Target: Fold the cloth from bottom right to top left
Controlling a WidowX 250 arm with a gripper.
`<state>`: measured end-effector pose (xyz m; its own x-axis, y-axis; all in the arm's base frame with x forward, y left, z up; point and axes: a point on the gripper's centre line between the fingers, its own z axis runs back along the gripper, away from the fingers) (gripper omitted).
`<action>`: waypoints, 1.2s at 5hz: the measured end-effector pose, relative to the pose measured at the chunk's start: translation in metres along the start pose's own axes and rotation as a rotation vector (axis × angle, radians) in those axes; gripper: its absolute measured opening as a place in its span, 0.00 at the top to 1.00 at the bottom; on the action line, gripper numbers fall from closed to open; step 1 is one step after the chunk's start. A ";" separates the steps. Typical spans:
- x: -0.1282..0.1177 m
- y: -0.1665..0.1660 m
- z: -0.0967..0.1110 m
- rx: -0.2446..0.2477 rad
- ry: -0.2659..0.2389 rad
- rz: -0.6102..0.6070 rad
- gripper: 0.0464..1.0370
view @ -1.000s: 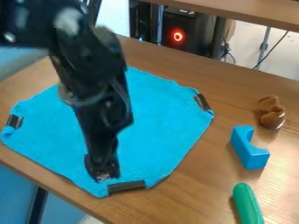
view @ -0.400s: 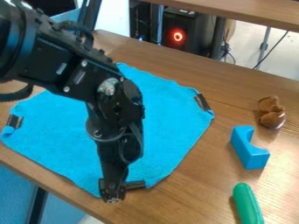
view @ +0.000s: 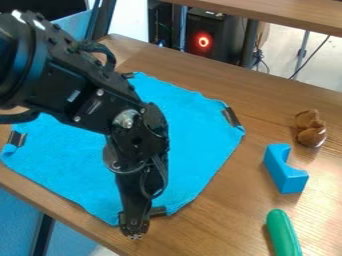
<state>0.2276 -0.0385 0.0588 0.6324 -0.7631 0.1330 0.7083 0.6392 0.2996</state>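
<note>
Cloth, bright blue, textured fabric, lying spread out on brown wood-grain table, no fold in it. Dark strips at its left, right and near corners. Black metal robot arm comes in from upper left, hanging over cloth. Black pincer points down at near corner (can't tell if it's open or closed, sorry). Over on right of table: brown lumpy object, blue arch-shaped block, smooth green rounded object.
</note>
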 end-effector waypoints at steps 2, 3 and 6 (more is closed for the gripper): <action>0.010 -0.007 -0.004 0.038 0.000 -0.009 0.32; 0.008 -0.010 -0.012 0.012 0.015 -0.004 0.64; 0.001 0.005 -0.021 -0.033 0.035 0.059 0.53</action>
<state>0.2381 -0.0345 0.0406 0.6839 -0.7203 0.1162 0.6788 0.6865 0.2606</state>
